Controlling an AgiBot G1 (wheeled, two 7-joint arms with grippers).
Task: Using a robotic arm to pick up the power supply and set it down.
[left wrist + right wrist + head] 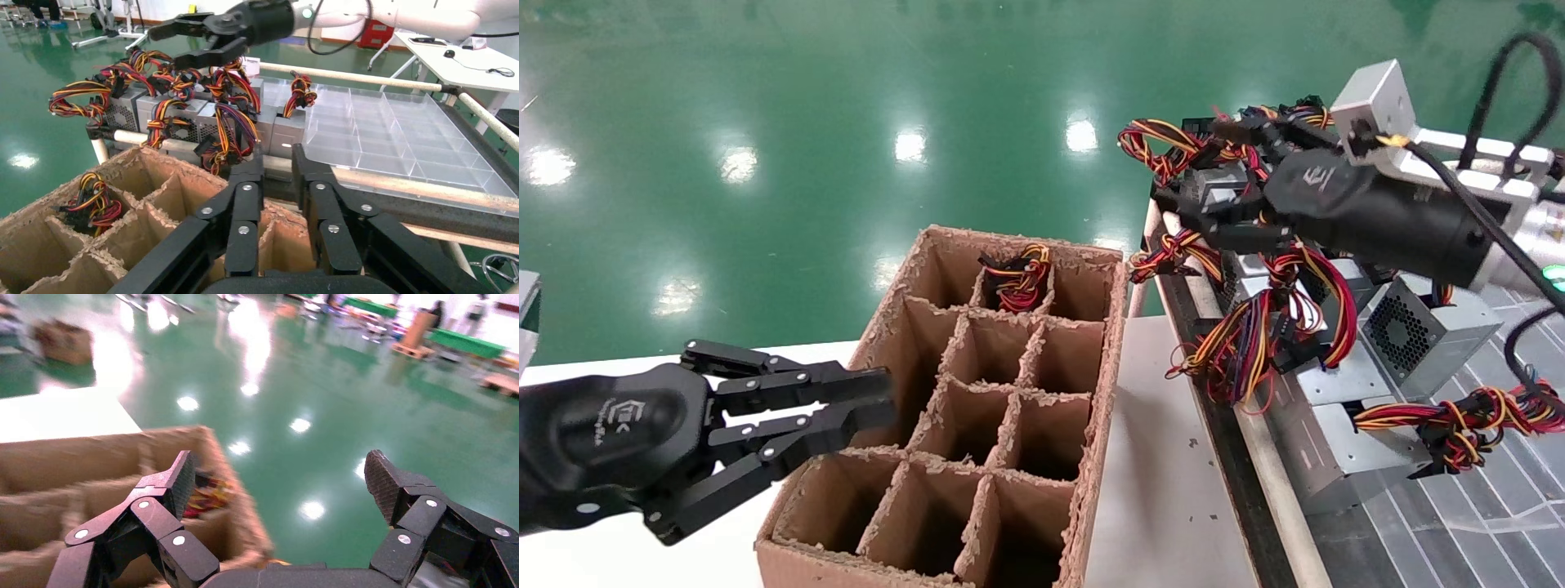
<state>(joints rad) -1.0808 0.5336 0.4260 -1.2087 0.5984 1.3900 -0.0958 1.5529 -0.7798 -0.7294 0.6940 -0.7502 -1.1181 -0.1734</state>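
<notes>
The work area stands on a glossy green floor (pixel 846 98) that reflects the ceiling lights. A white desk (pixel 1156 457) carries a cardboard box (pixel 1103 384) divided into cells; one far cell already holds a unit with a wire bundle (pixel 1019 279). Beside the desk, on the robot's right, a rack (pixel 1238 441) holds a row of grey power supplies with a clear divided tray (pixel 392 135) next to them.

**Hazards**
- The wire bundles (pixel 1254 335) of neighbouring units are intertwined and spill over the rack edge. Lifting one unit is likely to drag another, or snag on a loop.
- Closing on wires rather than on sheet metal would probably give an unstable hold, and the unit could slip.
- The box cells are narrow. A tilted unit or trailing wires may catch on the ragged dividers.
- The left gripper (pixel 878 404) sits at the near-left wall of the box and could obstruct a descent there.

**Gripper state**
- The right gripper (pixel 1181 208) hovers above the far end of the row, over the tangled wires. Its jaws stand wide apart and hold nothing; the right wrist view shows floor and a corner of the box between the pads (pixel 382 484). Contact with the wires cannot be confirmed.
- The left gripper is idle, jaws slightly parted and empty.

**Task object**
The power supply (pixel 1426 331) remains on the rack among the look-alike units, not yet grasped.
</notes>
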